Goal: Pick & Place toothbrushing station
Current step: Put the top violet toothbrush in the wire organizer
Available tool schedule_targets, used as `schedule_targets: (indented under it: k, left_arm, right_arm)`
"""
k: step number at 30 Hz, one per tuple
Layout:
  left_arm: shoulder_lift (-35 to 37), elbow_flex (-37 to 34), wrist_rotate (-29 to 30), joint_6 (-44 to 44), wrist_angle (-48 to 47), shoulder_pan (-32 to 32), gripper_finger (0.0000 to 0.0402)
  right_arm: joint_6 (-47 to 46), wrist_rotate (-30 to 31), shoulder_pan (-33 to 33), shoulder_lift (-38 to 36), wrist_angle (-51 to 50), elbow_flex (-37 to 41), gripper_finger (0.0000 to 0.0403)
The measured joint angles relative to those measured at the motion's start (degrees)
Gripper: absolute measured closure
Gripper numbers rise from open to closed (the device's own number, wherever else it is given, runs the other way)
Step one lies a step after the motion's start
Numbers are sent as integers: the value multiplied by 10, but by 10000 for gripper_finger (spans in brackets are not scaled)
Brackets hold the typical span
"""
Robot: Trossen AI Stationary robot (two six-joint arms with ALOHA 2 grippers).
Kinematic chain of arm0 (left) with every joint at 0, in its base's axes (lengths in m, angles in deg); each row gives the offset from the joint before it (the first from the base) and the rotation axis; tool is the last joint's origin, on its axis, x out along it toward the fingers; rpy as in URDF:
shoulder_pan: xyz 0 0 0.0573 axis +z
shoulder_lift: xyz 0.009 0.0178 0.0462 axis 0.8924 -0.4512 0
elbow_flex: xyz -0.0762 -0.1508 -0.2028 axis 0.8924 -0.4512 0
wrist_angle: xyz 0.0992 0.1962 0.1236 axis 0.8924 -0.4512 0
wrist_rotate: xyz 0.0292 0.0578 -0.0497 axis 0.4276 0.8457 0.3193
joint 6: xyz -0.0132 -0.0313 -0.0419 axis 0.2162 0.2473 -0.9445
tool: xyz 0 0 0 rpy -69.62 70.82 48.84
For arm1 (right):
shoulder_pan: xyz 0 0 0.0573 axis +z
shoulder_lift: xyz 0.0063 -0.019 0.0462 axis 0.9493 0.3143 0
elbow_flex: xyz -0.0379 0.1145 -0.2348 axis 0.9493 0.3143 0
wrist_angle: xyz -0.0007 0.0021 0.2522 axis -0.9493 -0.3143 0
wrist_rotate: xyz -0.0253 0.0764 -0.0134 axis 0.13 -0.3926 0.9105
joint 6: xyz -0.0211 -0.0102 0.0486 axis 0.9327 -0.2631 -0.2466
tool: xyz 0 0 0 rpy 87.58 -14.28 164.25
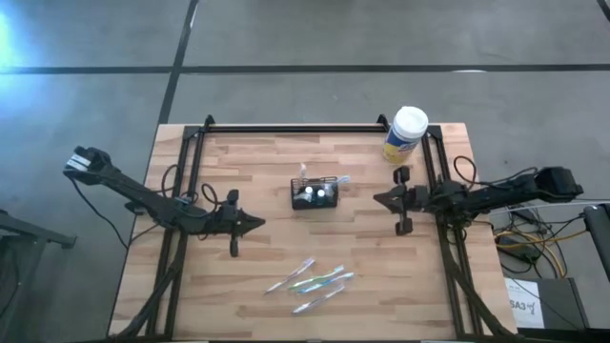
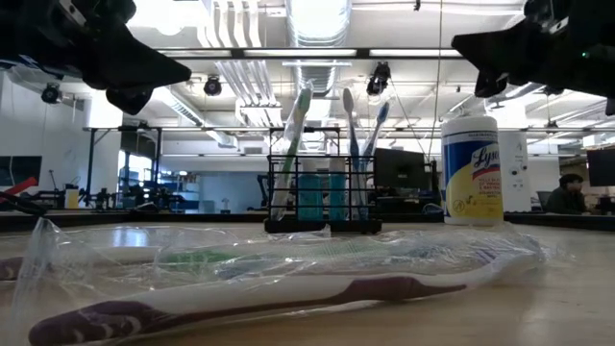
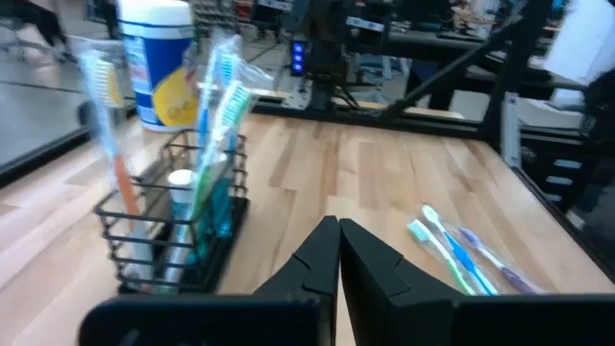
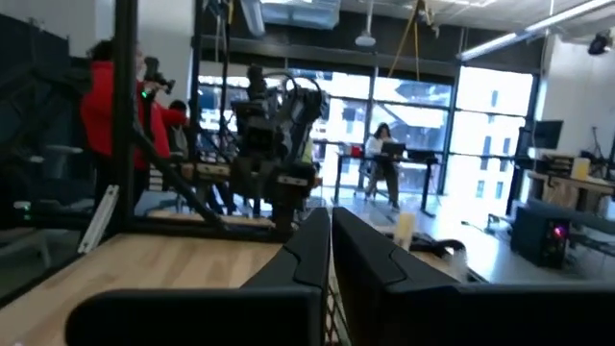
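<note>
A pale wooden table with a black frame along its edges stands on a grey floor, with a workshop room beyond it.

Near the middle of the table, a little toward the far edge, sits the black wire caddy. It stands upright on the wood and holds several toothbrushes standing on end, along with a couple of small tubes. Nothing is touching it.

On the near part of the table lie loose toothbrushes in clear wrappers, well apart from the caddy. At the far right corner stands a white-lidded canister with a yellow label.

The left gripper hovers above the table to the left of the caddy and nearer the front, its fingers pressed together on nothing. The right gripper hangs to the right of the caddy, clear of it, pointing toward it, fingers likewise together and empty.

People show in the room behind the table, one in a red top.
</note>
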Motion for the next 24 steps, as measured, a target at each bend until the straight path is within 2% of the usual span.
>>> schedule_targets:
  k: [6, 11, 18, 24]
  left_arm:
    - [0, 0, -8, -26, -8, 0, 386]
    - [0, 0, -8, -32, -12, 0, 386]
    - [0, 0, -8, -37, -18, 0, 386]
    - [0, 0, -8, -44, -22, 0, 386]
  right_arm:
    - [6, -5, 9, 21, 1, 0, 394]
    - [16, -5, 9, 5, 0, 0, 394]
    - [16, -18, 9, -61, -63, 0, 394]
    - [16, -18, 9, -164, -161, 0, 394]
